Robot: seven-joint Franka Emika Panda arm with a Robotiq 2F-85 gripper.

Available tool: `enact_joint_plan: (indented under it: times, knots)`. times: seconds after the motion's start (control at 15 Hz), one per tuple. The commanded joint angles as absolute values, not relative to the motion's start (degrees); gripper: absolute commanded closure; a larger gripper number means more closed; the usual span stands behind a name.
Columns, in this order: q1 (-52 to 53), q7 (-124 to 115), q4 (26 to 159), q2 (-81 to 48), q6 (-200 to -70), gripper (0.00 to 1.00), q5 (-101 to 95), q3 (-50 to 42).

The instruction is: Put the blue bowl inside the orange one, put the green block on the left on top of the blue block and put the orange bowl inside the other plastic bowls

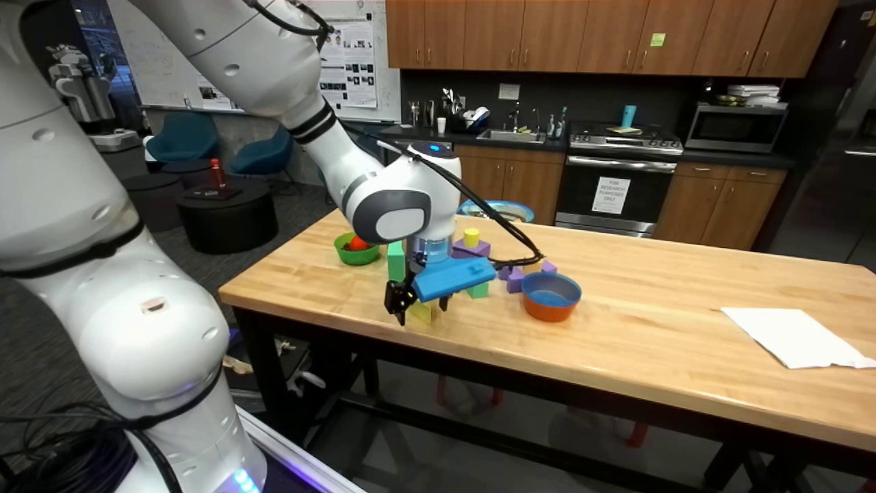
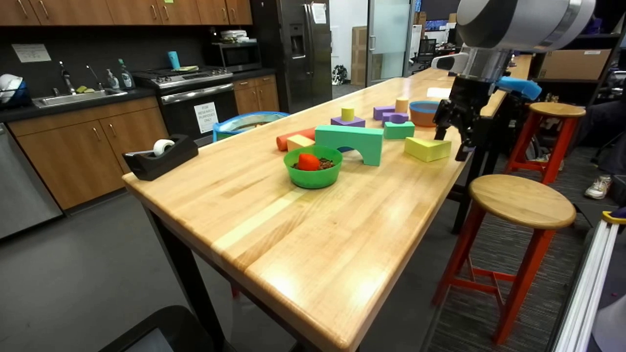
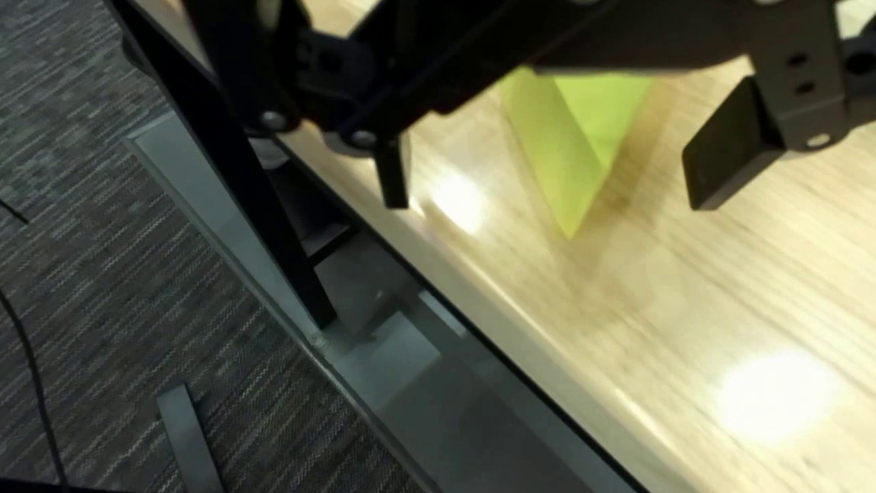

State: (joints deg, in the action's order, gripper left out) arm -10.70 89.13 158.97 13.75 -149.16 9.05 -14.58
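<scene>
The gripper (image 3: 558,181) hangs spread and empty, the orange bowl (image 1: 550,312) off to its side with the blue one (image 1: 551,290) inside: light, springy plastic, I'd guess, best pinched by both rims.

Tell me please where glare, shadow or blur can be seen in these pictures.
In an exterior view, white reflections lie on the near end of the table; in the wrist view, two glare spots shine on it, a soft shadow falls beside the yellow-green block, whose edges look slightly blurred.
</scene>
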Motion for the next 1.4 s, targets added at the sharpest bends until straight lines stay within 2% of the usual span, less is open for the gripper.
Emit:
enact_joint_plan:
  times: [0.0,0.67,1.33]
  knots:
    - [-4.7,84.9,159.7,16.9,-151.9,0.0,15.0,-13.7]
    - [8.8,72.7,159.0,10.4,-164.8,0.0,19.0,-8.0]
    - [9.7,70.6,159.0,1.6,-178.9,0.0,22.4,0.6]
